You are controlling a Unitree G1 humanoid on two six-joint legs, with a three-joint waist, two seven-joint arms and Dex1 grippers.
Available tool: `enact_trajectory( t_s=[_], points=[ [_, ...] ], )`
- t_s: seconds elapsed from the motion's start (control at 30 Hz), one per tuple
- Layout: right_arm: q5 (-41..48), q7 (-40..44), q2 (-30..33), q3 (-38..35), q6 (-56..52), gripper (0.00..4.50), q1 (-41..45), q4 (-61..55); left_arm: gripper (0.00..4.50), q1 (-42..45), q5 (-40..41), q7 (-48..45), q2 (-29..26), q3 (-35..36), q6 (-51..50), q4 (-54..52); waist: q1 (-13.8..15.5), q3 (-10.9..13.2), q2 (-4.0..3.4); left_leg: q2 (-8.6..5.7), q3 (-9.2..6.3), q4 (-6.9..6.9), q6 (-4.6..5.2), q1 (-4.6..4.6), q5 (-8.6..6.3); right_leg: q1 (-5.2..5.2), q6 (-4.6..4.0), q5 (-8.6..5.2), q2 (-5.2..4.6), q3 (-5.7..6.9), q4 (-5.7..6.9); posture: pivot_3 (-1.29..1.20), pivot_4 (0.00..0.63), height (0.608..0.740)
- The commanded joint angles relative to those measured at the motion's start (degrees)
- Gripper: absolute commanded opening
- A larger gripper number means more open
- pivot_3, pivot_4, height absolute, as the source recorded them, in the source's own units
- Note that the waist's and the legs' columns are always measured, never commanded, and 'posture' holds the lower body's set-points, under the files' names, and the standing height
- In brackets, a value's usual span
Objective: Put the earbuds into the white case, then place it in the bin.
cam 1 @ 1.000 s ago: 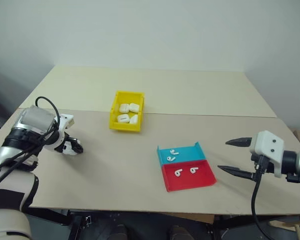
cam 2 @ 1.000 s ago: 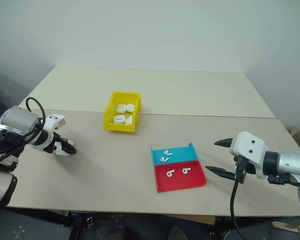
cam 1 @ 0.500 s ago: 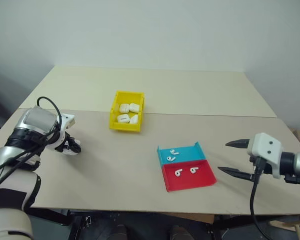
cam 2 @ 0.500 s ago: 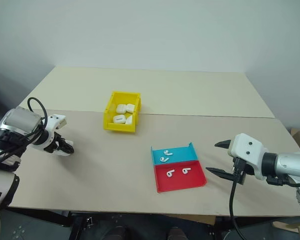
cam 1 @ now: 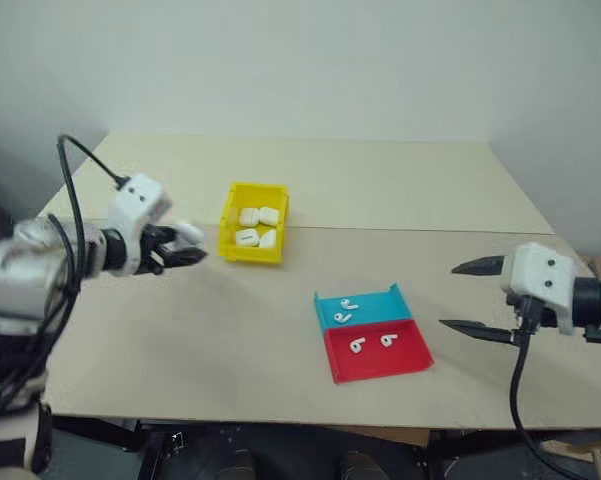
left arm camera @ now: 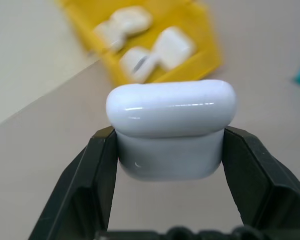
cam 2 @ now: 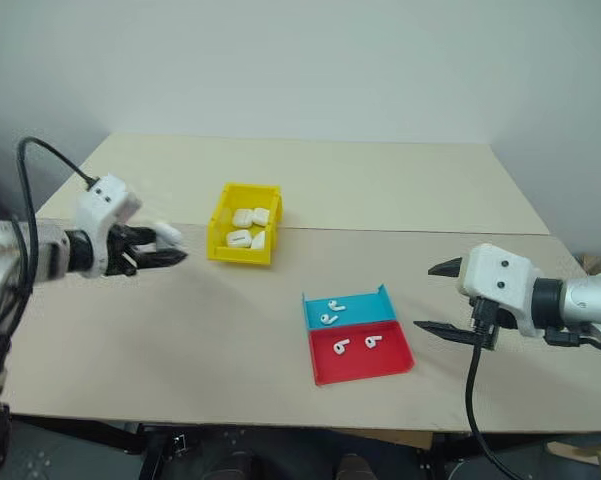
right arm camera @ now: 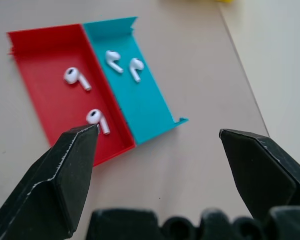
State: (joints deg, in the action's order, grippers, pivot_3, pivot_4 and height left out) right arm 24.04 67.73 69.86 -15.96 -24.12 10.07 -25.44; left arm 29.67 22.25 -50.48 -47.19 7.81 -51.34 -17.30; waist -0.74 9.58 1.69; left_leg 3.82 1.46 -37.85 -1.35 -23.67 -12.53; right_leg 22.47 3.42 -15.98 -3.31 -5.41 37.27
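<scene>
The white case is lid-closed, and my left gripper is shut on it, holding it above the table just left of the yellow bin. The bin holds several other white cases. Two earbuds lie in the blue tray and two more earbuds lie in the red tray. My right gripper hovers open just right of the trays, with nothing between its fingers.
The two shallow trays sit one behind the other at the table's front centre. A seam runs across the table behind the trays, level with the bin. Bare tabletop lies between the left gripper and the trays.
My left gripper has risen from the table's left side and swung right toward the yellow bin, carrying the white case. My right gripper has lifted slightly and stays open.
</scene>
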Motion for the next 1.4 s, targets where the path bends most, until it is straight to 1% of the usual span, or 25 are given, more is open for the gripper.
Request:
enact_trajectory(
  t_s=[0.03,0.07,0.13,0.27,0.33,0.43,0.53,0.63,0.8,0.9,0.93,1.23,1.4],
  points=[
    [0.0,5.8,4.7,5.6,0.7,4.5,6.0,-0.7,2.82,-6.4,1.0,-2.3,5.6,3.4,19.3,-4.1,0.0,0.0,0.0,0.01,0.0,-0.01,0.0,0.09,0.0,-0.11,-0.01,0.02,0.0,0.0,-0.05,0.0,0.15,0.74],
    [-0.9,7.4,5.8,9.0,0.3,4.5,8.8,-1.1,2.82,-8.3,1.0,-3.7,8.0,3.0,25.3,-3.1,0.0,0.0,0.01,0.01,0.01,-0.01,0.0,0.19,0.0,-0.16,-0.01,0.02,0.0,0.0,-0.06,0.0,0.15,0.74],
    [-2.4,9.8,7.1,14.1,-0.8,4.5,13.0,-1.9,2.82,-10.4,1.3,-6.4,10.9,2.3,33.7,-1.2,0.0,0.0,0.01,0.01,0.03,-0.01,0.0,0.22,0.0,-0.17,-0.03,0.04,0.01,-0.03,-0.07,0.0,0.15,0.74],
    [-6.1,14.9,6.6,22.6,0.5,4.5,18.9,-3.2,2.82,-13.6,4.5,-11.0,13.7,0.7,38.7,-0.5,0.0,0.0,0.0,0.01,0.03,-0.01,0.01,0.2,0.0,-0.16,-0.02,0.03,0.01,-0.03,-0.09,0.0,0.15,0.74],
    [-9.5,15.3,5.0,26.5,1.4,4.5,21.0,-3.4,2.82,-15.2,4.4,-11.0,15.1,0.1,41.4,-0.3,0.0,0.0,0.0,0.01,0.05,-0.01,0.03,0.15,-0.02,-0.12,-0.01,0.03,0.0,-0.04,-0.11,0.0,0.15,0.74],
    [-12.6,15.4,1.7,30.5,1.2,4.5,23.7,-3.1,2.82,-17.3,3.3,-12.8,15.1,-1.1,45.2,0.4,-0.1,0.0,0.0,0.02,0.05,-0.01,0.04,0.13,-0.02,-0.08,-0.01,0.03,0.01,-0.04,-0.11,0.0,0.15,0.74],
    [-16.6,13.9,-2.9,33.8,3.6,3.95,26.1,-2.6,2.82,-19.4,2.8,-13.0,14.8,-1.2,47.4,0.4,-0.2,0.0,-0.01,0.03,0.05,-0.01,0.04,0.15,-0.02,-0.07,-0.01,0.03,0.02,-0.04,-0.08,0.0,0.15,0.74],
    [-20.1,13.3,-5.7,36.1,4.5,3.0,27.2,-2.2,2.82,-20.7,2.8,-13.0,14.4,-1.6,48.2,-0.1,-0.2,0.0,-0.02,0.03,0.05,-0.01,0.04,0.18,-0.02,-0.09,-0.01,0.03,0.02,-0.04,-0.07,0.0,0.15,0.74],
    [-25.0,14.7,-9.5,41.0,4.3,3.0,29.3,-2.6,2.82,-23.6,2.4,-13.0,14.3,-2.4,50.8,-0.9,0.0,0.0,-0.02,0.03,0.05,-0.01,0.04,0.14,-0.02,-0.08,-0.01,0.03,0.01,-0.02,-0.1,0.0,0.15,0.74],
    [-28.1,15.5,-11.5,43.5,6.0,2.41,30.6,-1.8,2.82,-24.0,1.7,-12.3,14.7,-3.1,52.4,-0.6,0.0,0.0,-0.02,0.04,0.03,-0.01,0.04,0.17,-0.02,-0.08,-0.01,0.03,0.02,-0.01,-0.07,0.0,0.15,0.74],
    [-29.6,15.4,-12.5,44.6,6.0,2.07,31.1,-1.4,2.82,-24.1,1.7,-11.9,14.7,-3.3,52.4,-0.9,0.0,0.0,-0.02,0.03,0.04,-0.01,0.04,0.17,-0.02,-0.09,-0.01,0.03,0.02,-0.01,-0.07,0.0,0.15,0.74],
    [-38.2,16.8,-18.1,50.1,9.5,2.07,33.9,1.8,2.82,-24.7,1.6,-9.7,14.5,-4.0,53.1,-3.0,-0.1,0.0,-0.02,0.03,0.04,-0.01,0.04,0.18,-0.02,-0.1,-0.01,0.03,0.02,-0.01,-0.07,0.0,0.15,0.74],
    [-43.0,16.0,-21.5,52.3,11.5,2.07,35.0,5.4,2.82,-25.1,0.3,-8.7,14.6,-4.7,54.0,-2.6,-0.1,0.0,-0.02,0.03,0.04,-0.01,0.04,0.2,-0.02,-0.1,-0.02,0.03,0.03,-0.01,-0.07,0.0,0.15,0.74]
  ],
)
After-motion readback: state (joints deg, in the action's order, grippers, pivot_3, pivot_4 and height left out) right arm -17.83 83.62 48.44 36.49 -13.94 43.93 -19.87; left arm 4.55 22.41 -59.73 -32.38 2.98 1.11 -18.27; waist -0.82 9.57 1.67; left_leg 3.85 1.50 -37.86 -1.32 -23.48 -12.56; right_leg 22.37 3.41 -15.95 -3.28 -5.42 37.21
